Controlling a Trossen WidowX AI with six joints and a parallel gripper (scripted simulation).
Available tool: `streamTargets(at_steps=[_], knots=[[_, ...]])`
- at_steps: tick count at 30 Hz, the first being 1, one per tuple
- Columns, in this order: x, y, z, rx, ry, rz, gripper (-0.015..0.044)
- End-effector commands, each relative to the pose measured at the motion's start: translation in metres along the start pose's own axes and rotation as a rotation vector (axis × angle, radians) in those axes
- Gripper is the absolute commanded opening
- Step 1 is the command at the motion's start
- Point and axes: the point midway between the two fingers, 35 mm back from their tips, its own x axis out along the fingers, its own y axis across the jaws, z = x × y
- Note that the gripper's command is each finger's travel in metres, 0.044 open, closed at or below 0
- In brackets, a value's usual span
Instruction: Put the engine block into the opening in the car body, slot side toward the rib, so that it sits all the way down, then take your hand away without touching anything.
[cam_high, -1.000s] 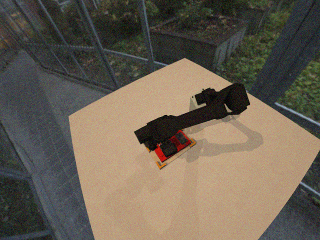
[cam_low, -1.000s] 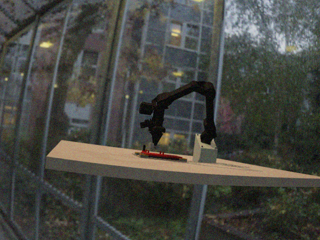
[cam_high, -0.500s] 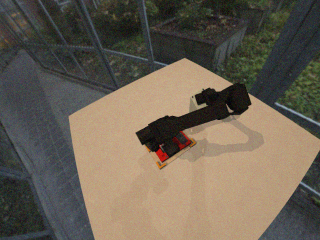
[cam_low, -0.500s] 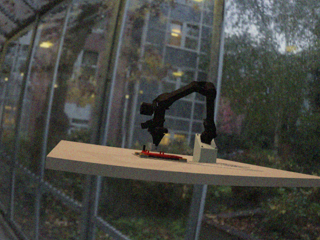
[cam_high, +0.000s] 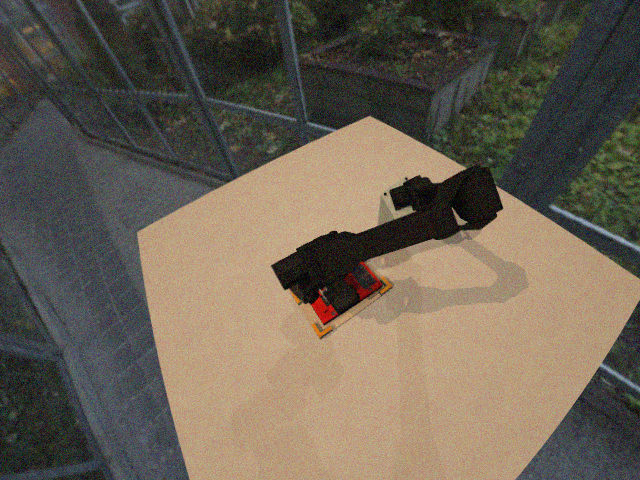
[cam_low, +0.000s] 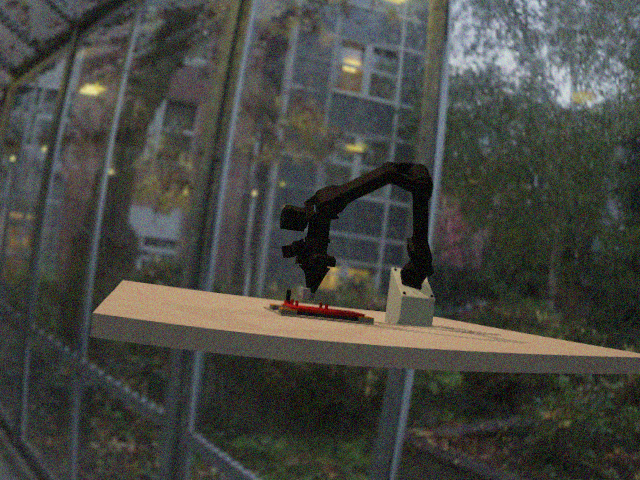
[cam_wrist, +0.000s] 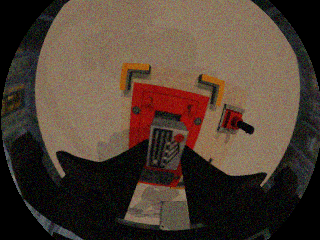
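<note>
Your black metal gripper (cam_low: 312, 290) (cam_wrist: 166, 146) clamped the grey ribbed engine block (cam_low: 303, 292) (cam_wrist: 167, 142) above the flat red car body (cam_high: 326, 314) (cam_low: 336, 312) (cam_wrist: 167, 96). Orange corner brackets (cam_high: 321, 332) (cam_wrist: 135, 66) edged it closely.

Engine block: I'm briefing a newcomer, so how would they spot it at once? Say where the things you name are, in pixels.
On the table (cam_wrist: 90, 30), find the red car body (cam_wrist: 170, 92) between orange corner brackets. Over it, between the gripper's (cam_wrist: 166, 150) dark fingers, is the engine block (cam_wrist: 161, 146). Unlike the small red piece with a black handle (cam_wrist: 233, 120), it is grey, ribbed, with a red dot.

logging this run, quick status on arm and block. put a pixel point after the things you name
Gripper (cam_low: 312, 290) (cam_wrist: 166, 146) shut on engine block (cam_wrist: 167, 145); block above red car body (cam_high: 324, 314) (cam_low: 336, 312) (cam_wrist: 170, 92), not seated; nothing seen blocking, opening partly hidden.
</note>
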Motion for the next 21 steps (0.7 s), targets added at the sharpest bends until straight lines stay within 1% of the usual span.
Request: streamTargets(at_steps=[1, 7, 14, 21], knots=[[0.0002, 0.0008, -0.0002, 0.009, -0.001, 0.006, 0.016], [0.0004, 0.0014, -0.0003, 0.104, -0.001, 0.006, 0.016], [0.0004, 0.0015, -0.0003, 0.107, -0.001, 0.006, 0.016], [0.0004, 0.0015, -0.0003, -0.016, -0.001, 0.006, 0.016]])
